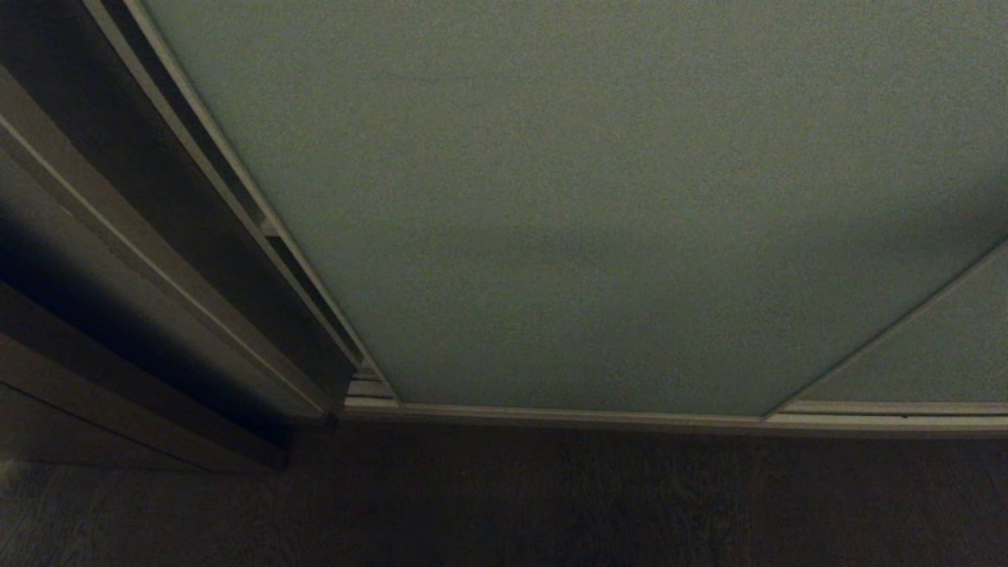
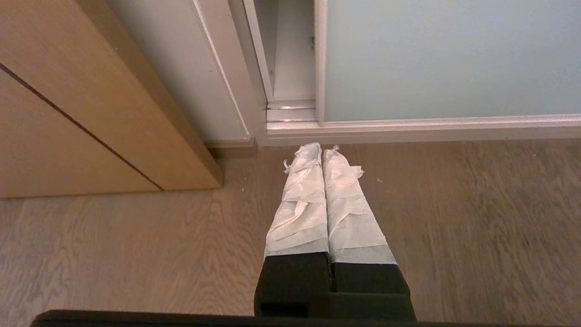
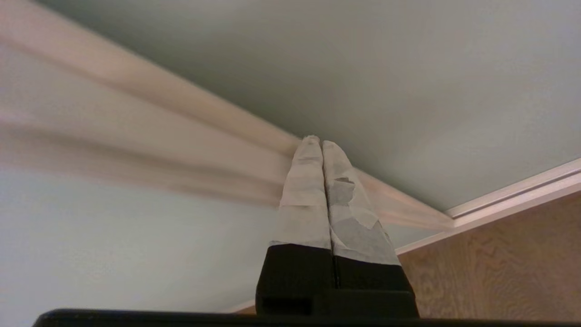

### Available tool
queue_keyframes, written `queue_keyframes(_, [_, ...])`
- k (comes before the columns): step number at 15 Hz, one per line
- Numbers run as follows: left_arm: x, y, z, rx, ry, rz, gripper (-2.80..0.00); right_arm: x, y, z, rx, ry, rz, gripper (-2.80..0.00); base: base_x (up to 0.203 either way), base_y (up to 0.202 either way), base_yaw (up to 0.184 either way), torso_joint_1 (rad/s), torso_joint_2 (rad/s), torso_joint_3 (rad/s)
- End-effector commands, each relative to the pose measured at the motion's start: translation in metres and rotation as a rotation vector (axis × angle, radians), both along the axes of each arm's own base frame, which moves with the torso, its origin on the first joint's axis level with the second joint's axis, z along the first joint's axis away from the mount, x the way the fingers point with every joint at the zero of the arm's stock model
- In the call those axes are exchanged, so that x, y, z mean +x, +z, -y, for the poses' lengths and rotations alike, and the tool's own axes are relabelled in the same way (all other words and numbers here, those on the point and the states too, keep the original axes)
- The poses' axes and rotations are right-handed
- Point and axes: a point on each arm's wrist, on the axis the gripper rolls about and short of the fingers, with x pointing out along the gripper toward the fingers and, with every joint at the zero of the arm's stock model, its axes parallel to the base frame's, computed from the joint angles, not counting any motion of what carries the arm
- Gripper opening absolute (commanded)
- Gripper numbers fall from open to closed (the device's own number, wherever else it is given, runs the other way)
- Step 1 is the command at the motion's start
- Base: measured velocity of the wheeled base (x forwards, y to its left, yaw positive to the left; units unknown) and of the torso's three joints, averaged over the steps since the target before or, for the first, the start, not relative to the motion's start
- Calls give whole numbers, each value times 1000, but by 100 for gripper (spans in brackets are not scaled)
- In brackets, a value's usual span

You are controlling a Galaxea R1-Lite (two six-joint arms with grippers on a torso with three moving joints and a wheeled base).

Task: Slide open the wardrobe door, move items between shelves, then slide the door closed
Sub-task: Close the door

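One gripper [image 3: 321,144] against door frame [image 3: 181,113]

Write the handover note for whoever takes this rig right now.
Left gripper: shut, empty, pointing down over the wood floor near the wardrobe's bottom track.
Right gripper: shut, empty, tips at the sliding wardrobe door beside its light metal frame.
Door: a narrow gap shows at its left edge; otherwise it covers the opening.
Toys and shelves: only a shelf edge and a bit of something green show in the gap.
Done or left: cannot tell from these views.

Wood-grain floor [image 2: 136,254], wardrobe track [image 2: 408,125], tan cabinet [image 2: 68,113] on it
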Motion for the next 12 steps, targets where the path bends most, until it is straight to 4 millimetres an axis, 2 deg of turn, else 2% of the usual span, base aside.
queue_keyframes(1, [0,0,0,0,0,0,-280,-7,3,-14,-7,28,13,-280,0,0,0,0,0,0])
queue_keyframes(8, [0,0,0,0,0,1,-280,-15,1,-38,-11,85,16,-280,0,0,0,0,0,0])
queue_keyframes(12, [0,0,0,0,0,1,-280,-18,2,-40,-30,83,36,-280,0,0,0,0,0,0])
